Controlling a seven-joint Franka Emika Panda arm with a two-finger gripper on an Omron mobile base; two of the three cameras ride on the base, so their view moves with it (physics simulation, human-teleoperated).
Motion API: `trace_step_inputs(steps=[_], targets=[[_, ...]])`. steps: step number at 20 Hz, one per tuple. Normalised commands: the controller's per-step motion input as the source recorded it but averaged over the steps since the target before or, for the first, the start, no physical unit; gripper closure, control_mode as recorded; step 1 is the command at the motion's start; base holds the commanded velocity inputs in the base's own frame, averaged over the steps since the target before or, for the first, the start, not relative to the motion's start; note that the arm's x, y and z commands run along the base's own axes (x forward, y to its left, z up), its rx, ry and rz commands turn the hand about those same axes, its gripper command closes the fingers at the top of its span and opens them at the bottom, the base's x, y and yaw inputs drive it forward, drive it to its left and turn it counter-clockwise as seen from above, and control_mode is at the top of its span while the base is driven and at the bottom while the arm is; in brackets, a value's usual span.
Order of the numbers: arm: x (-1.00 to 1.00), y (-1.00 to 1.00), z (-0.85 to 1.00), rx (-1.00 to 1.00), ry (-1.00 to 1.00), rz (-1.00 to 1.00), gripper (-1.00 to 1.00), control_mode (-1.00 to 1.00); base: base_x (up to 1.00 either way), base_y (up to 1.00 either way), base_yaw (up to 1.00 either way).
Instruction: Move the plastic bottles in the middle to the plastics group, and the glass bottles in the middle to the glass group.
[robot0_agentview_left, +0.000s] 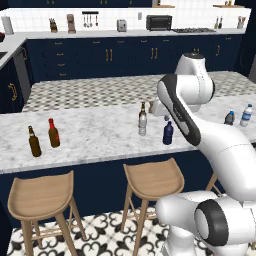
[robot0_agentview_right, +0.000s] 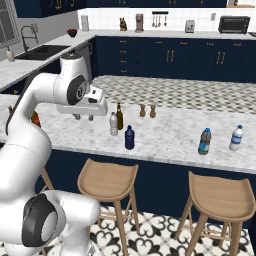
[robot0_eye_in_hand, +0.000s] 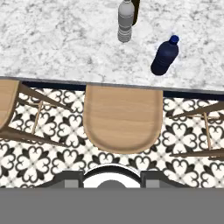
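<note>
On the table (robot0_agentview_left: 90, 137) in the left base view, the clear bottle (robot0_agentview_left: 142, 123), brown bottle (robot0_agentview_left: 143, 108) and navy bottle (robot0_agentview_left: 168, 133) cluster mid-counter, the glass pair (robot0_agentview_left: 44, 137) far left and the plastic pair (robot0_agentview_left: 238, 116) far right. From the right base view, the gripper (robot0_agentview_right: 83, 117) hangs left of the cluster, empty; how wide it stands I cannot tell. Looking down from the hand view, the clear bottle (robot0_eye_in_hand: 126, 21) and navy bottle (robot0_eye_in_hand: 165, 56) stand apart, so it should probably open and descend on one alone, clear of its neighbours.

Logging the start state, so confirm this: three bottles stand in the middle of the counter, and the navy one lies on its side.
Not quite. The navy bottle stands upright beside the clear bottle and brown bottle, as the left base view shows.
</note>
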Motion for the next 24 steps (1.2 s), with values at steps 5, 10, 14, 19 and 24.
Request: trace_step_inputs(steps=[5,10,14,19,24], targets=[[-0.11,-0.37,0.00,0.00,0.01,-0.10,-1.00,-1.00,0.00,0.00,0.00],[-0.03,-0.76,-0.05,-0.06,0.05,-0.15,-1.00,-1.00,0.00,0.00,0.00],[0.32,-0.66,-0.14,-0.11,0.12,-0.04,-1.00,-1.00,0.00,0.00,0.00],[0.59,-0.05,-0.34,0.00,-0.02,0.00,-1.00,-1.00,0.00,0.00,0.00],[0.66,0.00,-0.21,0.02,0.00,0.00,-1.00,-1.00,0.00,0.00,0.00]])
